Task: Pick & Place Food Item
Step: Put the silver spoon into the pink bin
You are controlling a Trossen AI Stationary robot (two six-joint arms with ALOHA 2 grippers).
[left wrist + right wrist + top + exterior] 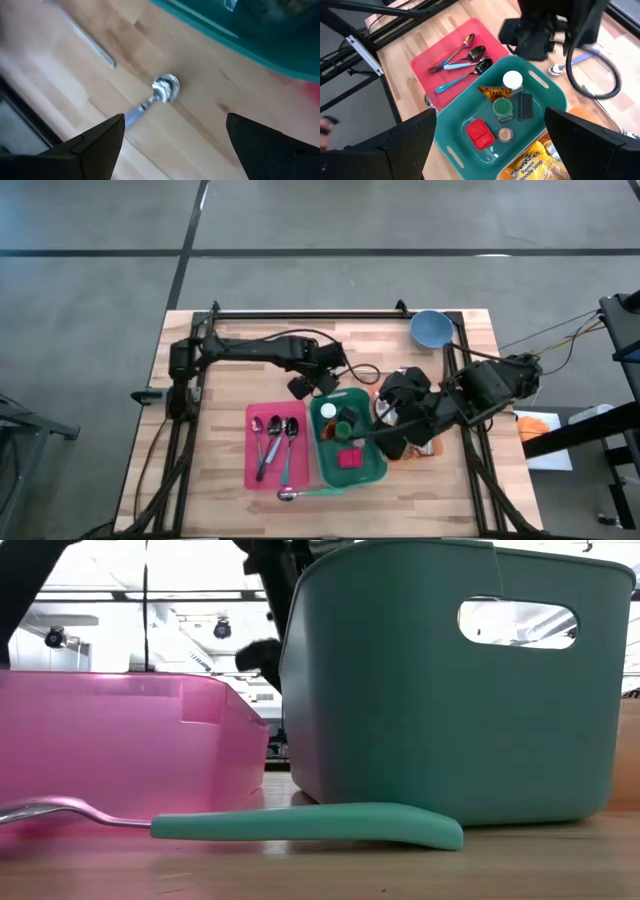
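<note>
Two open right fingers above soup packet

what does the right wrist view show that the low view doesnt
Only the right wrist view looks into the teal plastic bin: a white-capped bottle, a green-lidded jar, a red container. It also shows three spoons lying in the pink plastic tray and a yellow ramen packet beside the bin. Only the low view shows the teal-handled spoon lying on the wooden table in front of both. Both show bin and tray standing side by side.
</note>
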